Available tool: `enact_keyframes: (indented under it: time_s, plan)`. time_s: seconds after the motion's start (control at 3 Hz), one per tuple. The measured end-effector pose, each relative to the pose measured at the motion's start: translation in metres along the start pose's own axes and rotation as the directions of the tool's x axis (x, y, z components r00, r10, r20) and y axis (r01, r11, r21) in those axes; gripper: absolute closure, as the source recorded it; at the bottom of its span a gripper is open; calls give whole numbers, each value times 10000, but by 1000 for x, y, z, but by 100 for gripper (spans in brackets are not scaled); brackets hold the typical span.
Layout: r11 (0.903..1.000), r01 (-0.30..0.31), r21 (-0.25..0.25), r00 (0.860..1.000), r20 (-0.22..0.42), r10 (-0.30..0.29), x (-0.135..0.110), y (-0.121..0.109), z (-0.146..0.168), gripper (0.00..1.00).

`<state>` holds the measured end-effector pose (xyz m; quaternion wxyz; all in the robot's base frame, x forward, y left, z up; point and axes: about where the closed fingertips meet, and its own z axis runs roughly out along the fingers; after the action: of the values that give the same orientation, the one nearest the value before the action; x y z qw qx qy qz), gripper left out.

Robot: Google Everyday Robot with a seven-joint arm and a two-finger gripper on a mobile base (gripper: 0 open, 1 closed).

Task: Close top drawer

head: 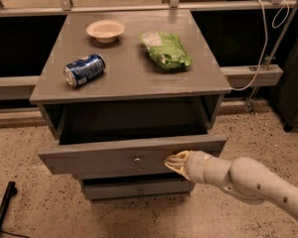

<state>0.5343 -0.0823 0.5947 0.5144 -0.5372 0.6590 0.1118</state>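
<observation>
our gripper [173,161], pinched together, sits against the front of the top drawer [99,157], which hangs half open under the tabletop [129,78], so we'd push flat and straight in.

The top drawer [89,158] stood pulled out, its front jutting over the floor [35,212] and overhanging the lower front [139,189]. The gripper [170,161] sat against the top drawer's front, just right of the knob [137,159], and its arm filled the space at lower right. On the cabinet top [129,83], a can [84,69], bowl [105,29] and bag [165,48] lay well apart, with bare lanes between them. A cable [263,38] hung at the right.
</observation>
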Motion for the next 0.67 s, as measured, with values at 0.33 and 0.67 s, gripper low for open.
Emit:
enact_keyframes:
  time_s: [0.33,0.67]
  plan:
    - [10000,45,53,10000,28,-45,1,-3,1,100]
    - [9998,172,75,9996,210,-173,2,-19,12,100]
